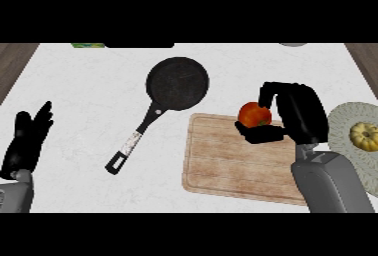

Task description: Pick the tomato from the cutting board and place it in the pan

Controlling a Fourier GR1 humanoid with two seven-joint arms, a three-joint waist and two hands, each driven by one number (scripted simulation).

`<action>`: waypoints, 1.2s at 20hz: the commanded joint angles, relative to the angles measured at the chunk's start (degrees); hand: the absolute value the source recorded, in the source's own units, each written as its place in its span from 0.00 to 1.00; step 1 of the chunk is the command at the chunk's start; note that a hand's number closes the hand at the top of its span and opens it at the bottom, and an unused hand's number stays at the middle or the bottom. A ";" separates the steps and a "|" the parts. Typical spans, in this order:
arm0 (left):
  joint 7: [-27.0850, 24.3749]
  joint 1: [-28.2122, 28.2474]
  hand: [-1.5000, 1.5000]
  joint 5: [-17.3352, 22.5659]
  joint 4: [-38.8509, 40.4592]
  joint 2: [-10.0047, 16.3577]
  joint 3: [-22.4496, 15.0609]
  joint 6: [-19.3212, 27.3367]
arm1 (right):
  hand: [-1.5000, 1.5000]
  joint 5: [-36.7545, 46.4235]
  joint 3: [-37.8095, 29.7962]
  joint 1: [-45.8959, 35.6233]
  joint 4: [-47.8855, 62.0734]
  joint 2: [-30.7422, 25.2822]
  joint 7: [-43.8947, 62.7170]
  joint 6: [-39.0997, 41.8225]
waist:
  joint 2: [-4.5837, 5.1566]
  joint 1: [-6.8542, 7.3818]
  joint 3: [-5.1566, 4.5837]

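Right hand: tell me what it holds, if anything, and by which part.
The right hand holds the tomato by its right side and underside, fingers curled round it over the cutting board. The left hand holds nothing.

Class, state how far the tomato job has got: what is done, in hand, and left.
Done: the right hand is curled round the tomato. In hand: it is over the cutting board's far edge. Left: carrying it to the pan, which holds nothing, and releasing.

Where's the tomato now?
Head view, right of centre: the right hand grips the tomato at the top edge of the cutting board, right of the pan.
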 commanded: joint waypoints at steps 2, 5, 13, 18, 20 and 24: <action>3.10 -0.09 0.50 -0.32 -2.82 -0.97 -0.49 0.23 | 1.00 1.46 0.09 -10.02 7.94 6.53 3.21 -2.38 | 0.08 0.64 0.01; 1.84 2.45 0.50 -0.71 -4.48 -1.23 -0.96 -0.33 | 1.00 -1.37 -5.04 -15.72 18.77 7.57 0.73 -6.13 | 0.24 1.12 0.02; 2.84 -1.17 0.50 -1.65 -4.15 -2.37 -2.00 0.14 | 1.00 -10.30 -7.13 -32.10 43.54 9.53 0.36 -17.13 | 0.72 2.33 0.04; 0.24 -1.85 0.50 -1.53 -0.97 -2.12 -1.29 -0.46 | 1.00 -14.76 -7.93 -38.52 58.79 9.56 -3.73 -24.07 | 1.34 3.42 0.01; 1.70 -2.76 0.50 -1.30 -1.77 -1.49 -1.76 -1.72 | 1.00 -15.70 -7.90 -38.61 63.37 9.57 -4.83 -26.23 | 1.74 4.56 0.04; 1.33 -5.13 0.50 -1.93 0.28 -1.76 -2.03 -1.49 | 1.00 -19.40 -7.67 -42.92 69.64 9.58 -7.08 -28.23 | 2.07 5.37 0.03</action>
